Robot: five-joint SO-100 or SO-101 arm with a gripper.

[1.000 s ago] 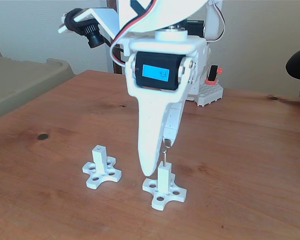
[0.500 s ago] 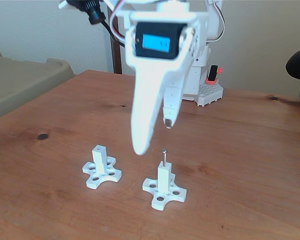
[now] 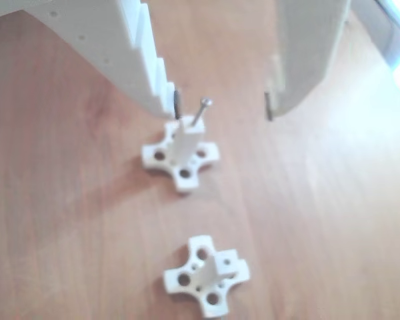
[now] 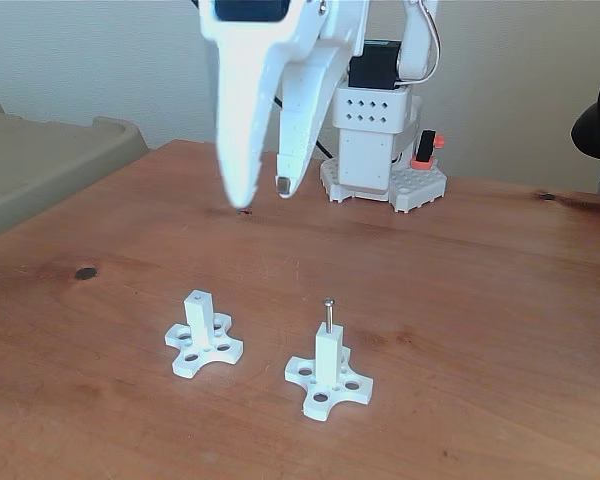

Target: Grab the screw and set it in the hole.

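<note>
The small metal screw (image 4: 328,313) stands upright with its shank in the hole on top of a white post (image 4: 327,362) with a cross-shaped base, at the table's front middle in the fixed view. The other view shows the same screw (image 3: 201,112) leaning slightly out of its post (image 3: 185,143). My white gripper (image 4: 260,192) hangs open well above and to the left of it, holding nothing. In the other view my gripper (image 3: 221,109) has its fingers spread on either side of the screw.
A second white post (image 4: 201,333) with an empty top bore stands to the left; the other view shows it (image 3: 210,271) nearer the camera. The arm's base (image 4: 378,150) sits at the back of the wooden table (image 4: 500,300). A beige bin (image 4: 50,160) is at far left.
The gripper let go of the screw, which stays standing in the post. It then rose and drifted up and left, away from the post.
</note>
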